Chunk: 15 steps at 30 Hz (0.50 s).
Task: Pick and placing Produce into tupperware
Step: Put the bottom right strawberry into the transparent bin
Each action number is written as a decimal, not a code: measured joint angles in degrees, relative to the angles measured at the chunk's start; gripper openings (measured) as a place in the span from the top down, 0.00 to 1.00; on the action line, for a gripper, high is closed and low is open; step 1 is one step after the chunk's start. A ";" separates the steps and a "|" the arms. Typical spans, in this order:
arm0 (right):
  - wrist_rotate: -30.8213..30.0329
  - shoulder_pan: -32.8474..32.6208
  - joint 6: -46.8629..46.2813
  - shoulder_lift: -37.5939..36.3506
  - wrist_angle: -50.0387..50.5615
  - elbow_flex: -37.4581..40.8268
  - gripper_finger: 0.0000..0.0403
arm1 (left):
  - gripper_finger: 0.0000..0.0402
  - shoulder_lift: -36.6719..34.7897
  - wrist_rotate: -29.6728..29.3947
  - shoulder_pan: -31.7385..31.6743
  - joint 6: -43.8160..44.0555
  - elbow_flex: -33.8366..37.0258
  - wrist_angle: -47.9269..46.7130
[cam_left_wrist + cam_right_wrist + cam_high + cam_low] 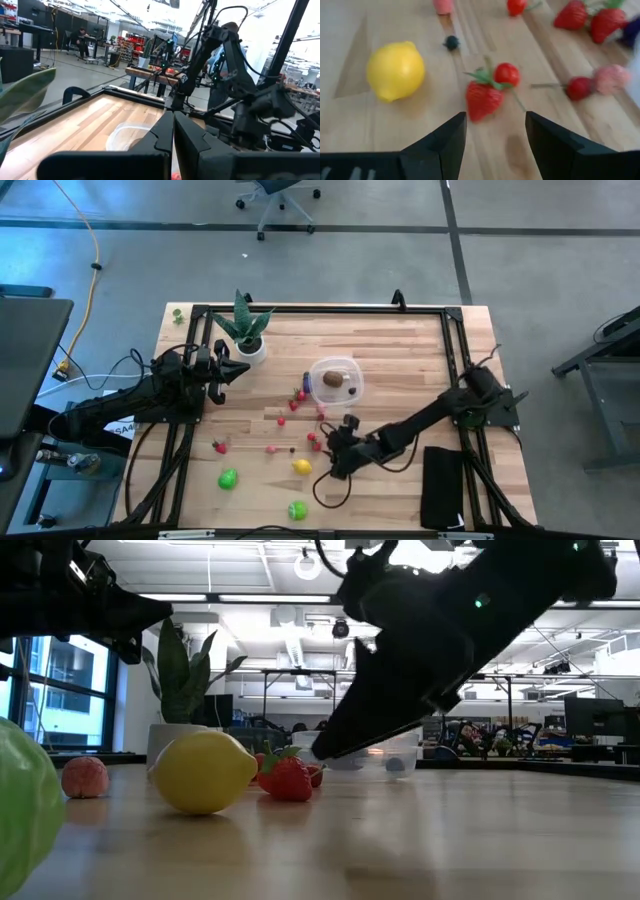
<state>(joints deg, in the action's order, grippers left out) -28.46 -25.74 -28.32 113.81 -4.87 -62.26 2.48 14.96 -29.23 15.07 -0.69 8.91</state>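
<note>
Right gripper (492, 137) hovers low over the wood, fingers spread apart, nothing between them, with a strawberry (482, 100) just ahead and a lemon (395, 70) off to one side. Tupperware (335, 377) sits mid-table, a brown fruit (331, 379) inside. Left gripper (173, 135) waits near the potted plant (244, 328), fingers pressed together.

Clear tupperware (335, 378) holds kiwi; produce (302, 466) scattered nearby.
</note>
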 joint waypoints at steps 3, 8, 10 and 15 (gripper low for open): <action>0.01 0.07 -0.17 1.78 -2.23 0.02 0.52 | 0.99 0.00 0.00 0.01 0.01 0.00 -0.02; 0.14 0.62 -1.44 2.48 -5.47 0.02 0.52 | 0.99 0.02 0.02 0.02 0.00 0.00 -0.04; 0.79 0.70 -1.78 2.48 -6.25 0.00 0.52 | 0.99 0.00 0.01 0.01 0.01 0.01 -0.05; 2.41 0.98 -3.80 2.74 -6.76 0.00 0.52 | 0.99 0.02 0.01 0.00 0.00 0.00 -0.05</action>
<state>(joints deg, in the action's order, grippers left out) -26.05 -24.75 -32.12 116.55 -11.63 -62.27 2.50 14.98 -29.23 15.07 -0.69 8.86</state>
